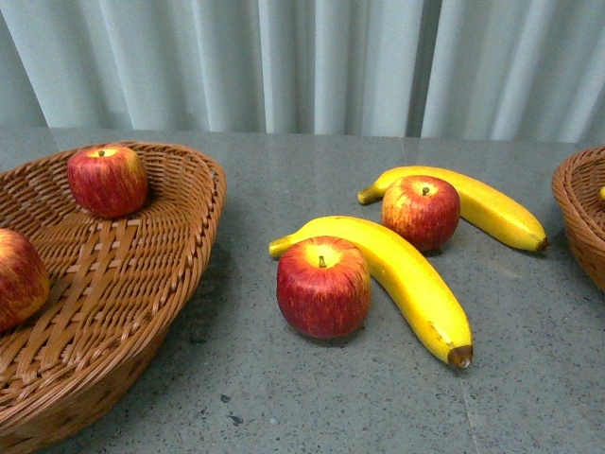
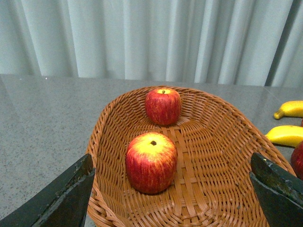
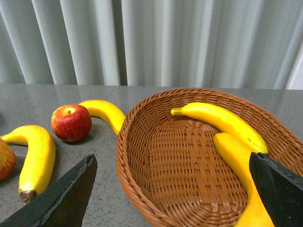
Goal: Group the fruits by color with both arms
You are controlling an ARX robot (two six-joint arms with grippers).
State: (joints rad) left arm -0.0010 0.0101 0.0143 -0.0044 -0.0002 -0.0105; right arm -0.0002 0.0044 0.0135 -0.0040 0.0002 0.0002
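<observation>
On the grey table, a near apple (image 1: 323, 287) lies against a long banana (image 1: 406, 274); a far apple (image 1: 421, 211) lies against a second banana (image 1: 492, 208). The left wicker basket (image 1: 180, 227) holds two apples (image 1: 107, 180) (image 1: 17, 279), also in the left wrist view (image 2: 163, 106) (image 2: 151, 162). The right basket (image 3: 142, 165) holds two bananas (image 3: 222, 120) (image 3: 241, 175). My left gripper (image 2: 173, 194) is open and empty over the left basket (image 2: 213, 189). My right gripper (image 3: 173, 194) is open and empty over the right basket. Neither arm shows in the front view.
A pale pleated curtain (image 1: 312, 66) hangs behind the table. The right basket's rim (image 1: 579, 218) shows at the front view's right edge. In the right wrist view the far apple (image 3: 71, 123) and both table bananas (image 3: 35, 158) (image 3: 105, 112) lie beside the right basket.
</observation>
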